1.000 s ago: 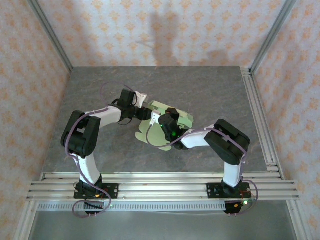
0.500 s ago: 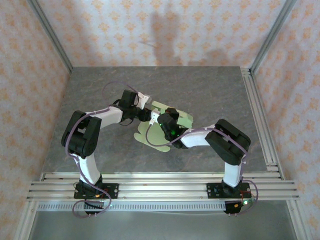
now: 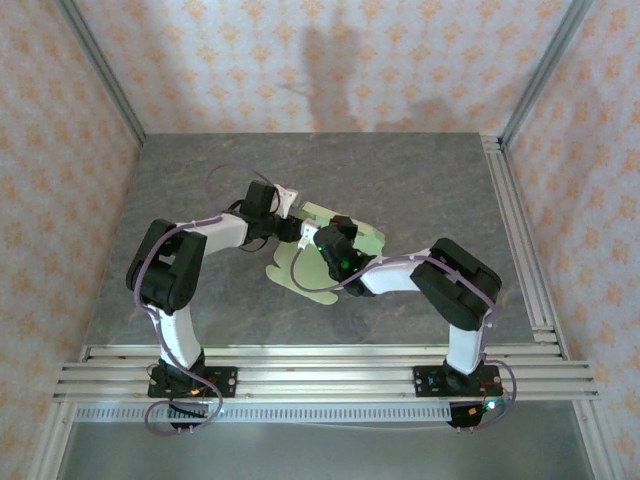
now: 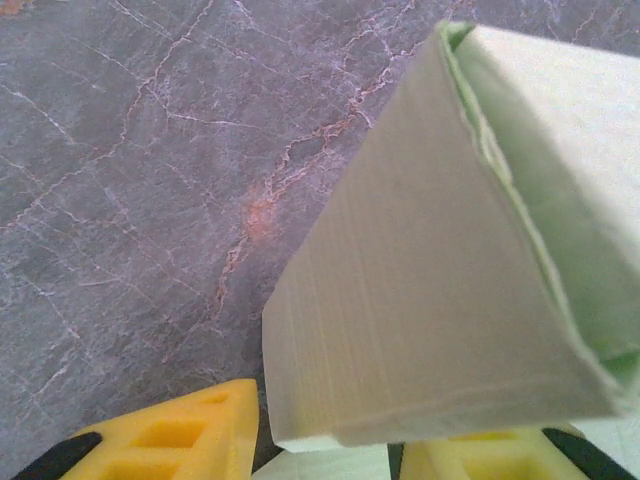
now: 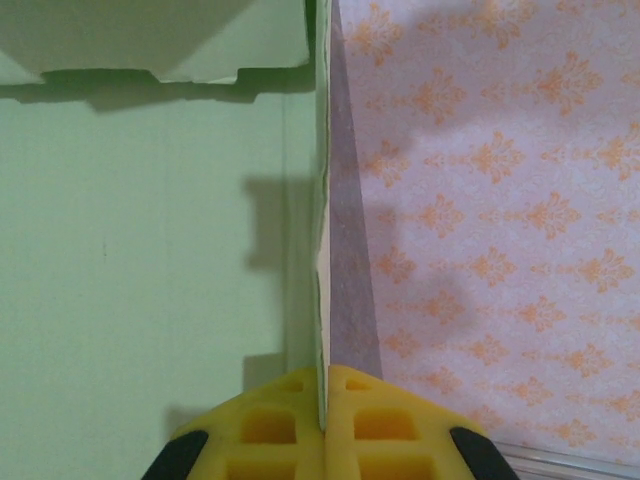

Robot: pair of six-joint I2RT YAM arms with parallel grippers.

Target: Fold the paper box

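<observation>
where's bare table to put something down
Bare table: the far strip between the paper box and back wall, the right side up to the rail. Crowded mid-table, where the left gripper and right gripper meet at it.

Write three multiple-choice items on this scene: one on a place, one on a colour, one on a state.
1. Where is the paper box? A on the near rails; B mid-table on the grey table; C leaning on the back wall.
2. What colour are the right gripper fingers? A yellow; B red; C blue.
3. The right gripper is: A wide open; B shut on nothing; C shut on the paper box's edge.
Key: B, the top view shows it mid-table; A, the right wrist view shows yellow fingers; C, the fingers meet on the card's thin edge.
</observation>
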